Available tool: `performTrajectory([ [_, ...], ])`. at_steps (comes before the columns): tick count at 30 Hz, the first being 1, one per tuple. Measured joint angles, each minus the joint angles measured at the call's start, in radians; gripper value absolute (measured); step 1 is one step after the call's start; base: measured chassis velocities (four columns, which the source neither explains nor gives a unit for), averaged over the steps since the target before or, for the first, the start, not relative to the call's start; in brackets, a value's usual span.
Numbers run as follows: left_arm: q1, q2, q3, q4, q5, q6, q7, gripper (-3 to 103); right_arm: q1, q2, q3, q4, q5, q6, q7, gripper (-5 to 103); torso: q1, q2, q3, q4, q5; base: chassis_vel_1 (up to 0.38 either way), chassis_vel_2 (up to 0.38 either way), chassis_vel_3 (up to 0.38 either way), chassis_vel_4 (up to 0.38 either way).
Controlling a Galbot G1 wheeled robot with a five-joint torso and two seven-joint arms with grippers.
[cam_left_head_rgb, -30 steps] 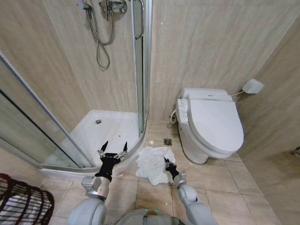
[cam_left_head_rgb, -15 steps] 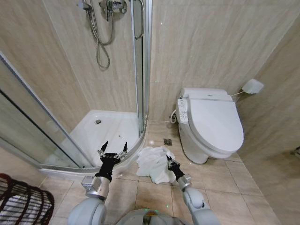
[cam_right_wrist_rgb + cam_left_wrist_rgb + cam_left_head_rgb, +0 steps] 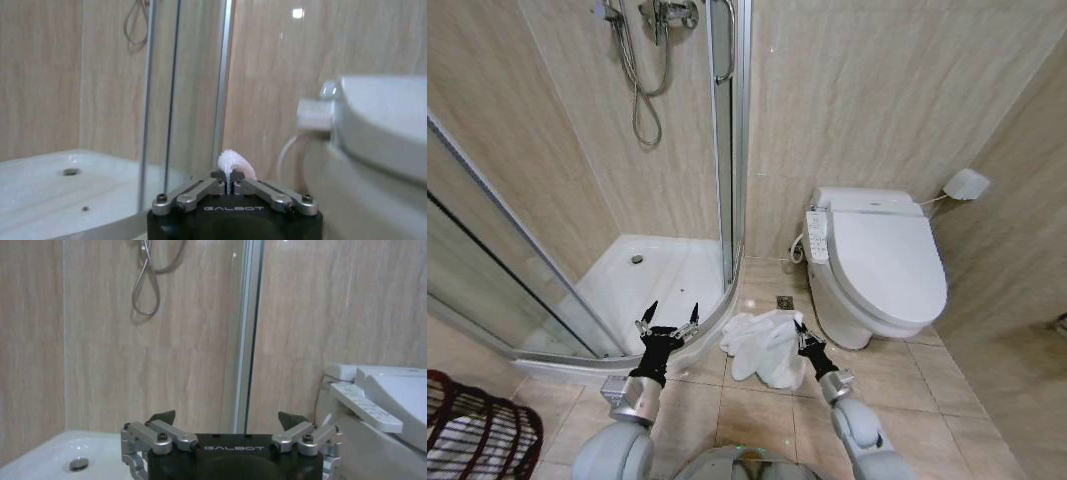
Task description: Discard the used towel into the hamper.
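Right pincer (image 3: 230,186) pinched closed on white towel (image 3: 762,345); left pincer (image 3: 667,315) spread wide.

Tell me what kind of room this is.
A bathroom: a glass-walled corner shower with a white tray, a white toilet with a closed lid, and beige tiled walls and floor.

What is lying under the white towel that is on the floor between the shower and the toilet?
Beige floor tiles show around the towel, so it rests on them. The right gripper pinches its edge. Anything beneath the folds is covered.
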Motion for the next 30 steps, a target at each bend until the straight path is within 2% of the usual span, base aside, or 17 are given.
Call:
performTrajectory([
  [7,0.000,0.000,0.000,0.000,0.000,0.000,0.000,100,-0.046,0.011,0.043,0.157,0.010,0.021,0.019,2,0.000,0.000,0.000,0.0000,-0.0001,0.000,0.000,0.000,0.000],
  [12,0.000,0.000,0.000,0.000,0.000,0.000,0.000,100,-0.093,-0.015,0.060,0.265,0.026,0.014,0.036,2,0.000,0.000,0.000,0.0000,-0.0001,0.000,0.000,0.000,0.000],
  [22,0.000,0.000,0.000,0.000,0.000,0.000,0.000,100,-0.111,-0.017,0.085,0.366,0.026,0.006,0.041,2,0.000,0.000,0.000,0.0000,0.0001,0.000,0.000,0.000,0.000],
  [30,0.000,0.000,0.000,0.000,0.000,0.000,0.000,100,-0.082,-0.116,0.134,0.417,0.107,0.006,0.019,2,0.000,0.000,0.000,0.0000,0.0000,0.000,0.000,0.000,0.000],
])
